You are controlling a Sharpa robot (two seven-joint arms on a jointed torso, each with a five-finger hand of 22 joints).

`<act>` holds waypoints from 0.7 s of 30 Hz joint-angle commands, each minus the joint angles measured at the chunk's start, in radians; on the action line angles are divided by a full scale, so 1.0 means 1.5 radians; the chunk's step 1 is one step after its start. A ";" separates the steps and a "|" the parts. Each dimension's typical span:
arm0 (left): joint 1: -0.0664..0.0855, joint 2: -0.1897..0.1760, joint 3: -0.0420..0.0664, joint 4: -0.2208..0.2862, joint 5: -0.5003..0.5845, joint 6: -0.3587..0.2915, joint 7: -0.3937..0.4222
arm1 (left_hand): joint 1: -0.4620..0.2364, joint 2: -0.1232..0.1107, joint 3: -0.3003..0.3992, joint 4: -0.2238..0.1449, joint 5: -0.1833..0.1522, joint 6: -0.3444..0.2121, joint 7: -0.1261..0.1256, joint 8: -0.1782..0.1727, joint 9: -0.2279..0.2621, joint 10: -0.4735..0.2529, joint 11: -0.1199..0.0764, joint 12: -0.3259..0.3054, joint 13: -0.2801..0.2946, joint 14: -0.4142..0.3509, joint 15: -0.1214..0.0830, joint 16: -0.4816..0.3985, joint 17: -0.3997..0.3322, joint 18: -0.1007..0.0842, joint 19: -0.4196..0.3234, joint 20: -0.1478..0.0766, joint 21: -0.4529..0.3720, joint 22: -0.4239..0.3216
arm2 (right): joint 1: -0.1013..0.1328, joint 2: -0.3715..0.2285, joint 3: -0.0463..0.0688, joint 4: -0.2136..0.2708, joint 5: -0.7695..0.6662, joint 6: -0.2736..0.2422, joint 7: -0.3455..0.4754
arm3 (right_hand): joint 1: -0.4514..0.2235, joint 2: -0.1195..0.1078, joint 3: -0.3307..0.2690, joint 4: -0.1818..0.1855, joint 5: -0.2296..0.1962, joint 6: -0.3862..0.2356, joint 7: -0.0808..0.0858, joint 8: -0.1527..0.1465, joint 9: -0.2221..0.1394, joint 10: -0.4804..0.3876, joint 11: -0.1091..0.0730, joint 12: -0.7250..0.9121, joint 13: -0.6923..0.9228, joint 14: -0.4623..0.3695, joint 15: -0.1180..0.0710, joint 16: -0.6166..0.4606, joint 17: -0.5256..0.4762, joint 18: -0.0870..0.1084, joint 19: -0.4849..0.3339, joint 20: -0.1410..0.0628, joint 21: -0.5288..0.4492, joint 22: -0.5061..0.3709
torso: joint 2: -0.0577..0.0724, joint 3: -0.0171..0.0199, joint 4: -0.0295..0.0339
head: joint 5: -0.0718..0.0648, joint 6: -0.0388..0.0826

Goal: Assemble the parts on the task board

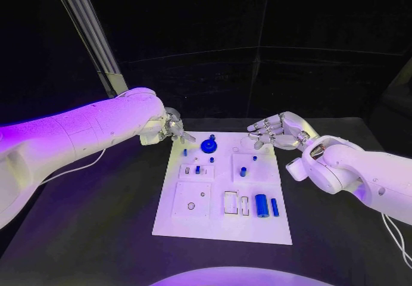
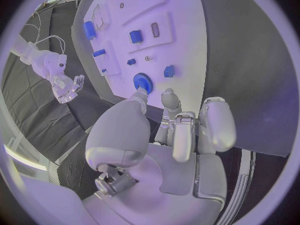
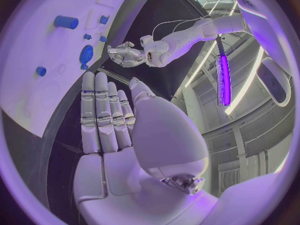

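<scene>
The white task board (image 1: 193,223) lies in the middle of the black table. A blue gear (image 1: 209,145) sits near its far edge, and a thick blue cylinder (image 1: 261,205) lies beside a thin blue rod (image 1: 275,207) at its near right. Several small blue pieces, one of them (image 1: 243,172), stand around the board's middle. My left hand (image 1: 172,128) hovers at the board's far left corner, fingers half bent and thumb apart, holding nothing; in the left wrist view that hand (image 2: 181,130) is close to the gear (image 2: 142,81). My right hand (image 1: 276,132) hangs over the far right corner with straight fingers (image 3: 103,110), empty.
A slanted metal post (image 1: 94,42) rises behind my left arm. A thin cable (image 1: 73,167) hangs from my left arm to the left of the board. Bare black table (image 1: 94,238) surrounds the board on all sides.
</scene>
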 commanded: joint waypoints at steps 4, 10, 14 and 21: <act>-0.002 0.017 -0.002 -0.027 -0.034 0.054 0.006 | 0.008 0.010 -0.010 0.000 -0.001 0.012 -0.002 0.001 -0.002 0.008 -0.002 0.008 0.005 0.069 0.001 0.004 0.176 0.006 0.005 0.001 0.007 0.006 | 0.001 0.003 0.000 0.000 0.003 -0.001 0.006 | -0.004 0.002 0.001 0.002 0.004 -0.005 0.001 -0.003 0.000 -0.005 -0.001 0.002 -0.001 -0.004 0.000 -0.002 -0.001 0.002 -0.004 0.003 -0.004 -0.001 | 0.000 -0.0005 -0.0003 | 0.002 0.000; -0.004 0.028 -0.003 -0.042 -0.038 0.063 -0.001 | 0.011 0.013 -0.015 -0.001 -0.001 0.019 -0.005 0.006 -0.002 0.012 -0.004 0.013 0.010 0.069 0.000 0.004 0.176 0.005 0.007 0.000 0.011 0.012 | 0.001 0.004 0.000 -0.003 0.003 0.001 0.006 | -0.003 0.002 0.001 0.001 0.005 -0.005 0.001 -0.002 0.000 -0.005 -0.001 0.002 -0.001 -0.003 0.000 -0.003 -0.001 0.002 -0.003 0.003 -0.005 -0.001 | -0.001 -0.0005 0.0002 | 0.002 -0.001; -0.005 0.033 -0.003 -0.047 -0.038 0.070 -0.001 | 0.012 0.014 -0.018 -0.001 -0.001 0.022 -0.006 0.008 -0.002 0.014 -0.005 0.015 0.013 0.069 -0.001 0.004 0.176 0.005 0.008 -0.001 0.013 0.014 | 0.001 0.005 0.000 -0.004 0.003 0.001 0.006 | -0.003 0.002 0.001 0.001 0.005 -0.005 0.001 -0.002 0.000 -0.005 -0.001 0.002 -0.001 -0.003 0.000 -0.003 -0.001 0.002 -0.003 0.003 -0.005 -0.001 | 0.000 -0.0003 0.0006 | 0.002 -0.001; -0.010 0.040 -0.003 -0.052 -0.038 0.082 0.000 | 0.020 0.020 -0.022 -0.003 -0.001 0.029 -0.009 0.013 -0.001 0.019 -0.008 0.020 0.018 0.069 -0.003 0.004 0.176 0.004 0.009 -0.003 0.014 0.016 | 0.001 0.006 0.000 -0.005 0.003 0.001 0.007 | -0.002 0.002 0.002 0.000 0.006 -0.005 0.001 -0.002 0.000 -0.005 -0.001 0.002 -0.002 -0.003 0.000 -0.003 -0.001 0.002 -0.003 0.003 -0.006 -0.002 | 0.000 -0.0006 0.0004 | 0.003 -0.002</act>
